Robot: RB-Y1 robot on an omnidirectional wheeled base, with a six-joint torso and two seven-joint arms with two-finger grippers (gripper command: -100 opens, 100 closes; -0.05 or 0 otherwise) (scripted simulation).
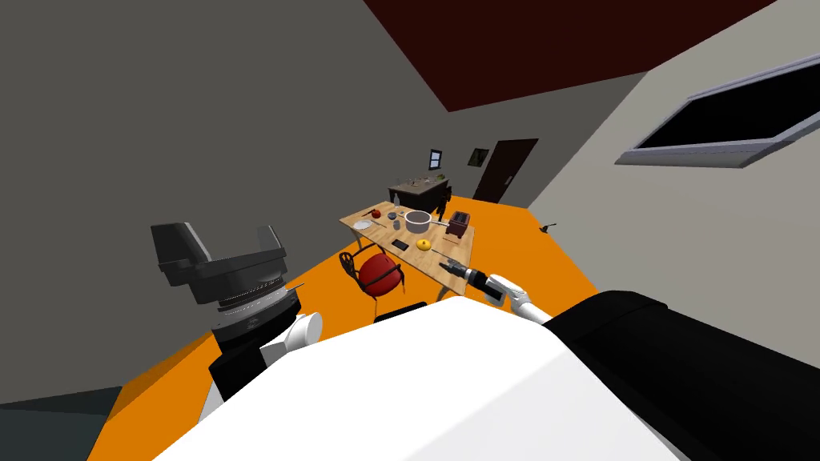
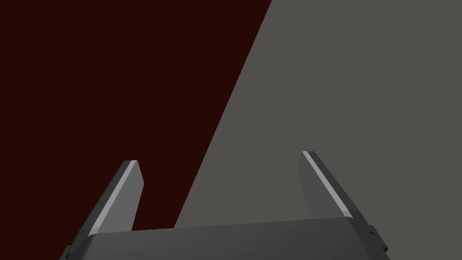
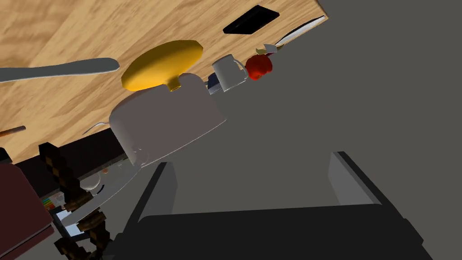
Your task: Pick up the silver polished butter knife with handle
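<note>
On wooden table (image 3: 67,27), butter knife (image 3: 67,68) flat, end toward yellow fruit (image 3: 162,64); right end effector (image 3: 252,185) spread, empty.

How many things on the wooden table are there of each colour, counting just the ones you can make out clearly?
Yellow: 1, the round yellow thing.
Red: 1, the red fruit.
Black: 1, the flat black slab.
Dark red: 1, the toaster.
White or grey: 4, the pot, the mug, the plate, the butter knife.
Total: 8; smaller bits are unclear.
</note>
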